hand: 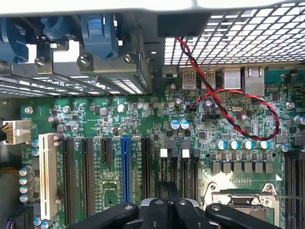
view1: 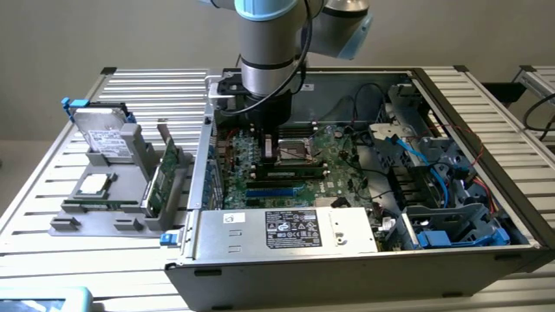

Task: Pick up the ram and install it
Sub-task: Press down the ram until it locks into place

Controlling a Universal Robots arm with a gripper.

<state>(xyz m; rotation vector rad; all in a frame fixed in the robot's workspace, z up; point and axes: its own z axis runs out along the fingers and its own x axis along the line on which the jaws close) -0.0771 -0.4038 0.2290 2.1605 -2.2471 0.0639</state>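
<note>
My gripper [view1: 270,148] hangs inside the open computer case, low over the motherboard [view1: 334,146]. Just in front of it, the ram [view1: 292,173], a long thin green stick with dark chips, stands on edge in the memory slot area next to the CPU socket [view1: 292,151]. In the wrist view the black fingers [hand: 162,210] sit pressed together with nothing visible between them, above the motherboard [hand: 143,119]. The gripper is not holding the stick; whether it touches it I cannot tell.
Blue and black expansion slots [hand: 125,167] and a red-black twisted wire [hand: 238,109] lie on the board. The power supply [view1: 290,229] blocks the case front. Drive cages with blue cables [view1: 433,182] fill the exterior view's right. Outside, a grey holder carries a hard drive [view1: 106,138] and a broad green card [view1: 166,172].
</note>
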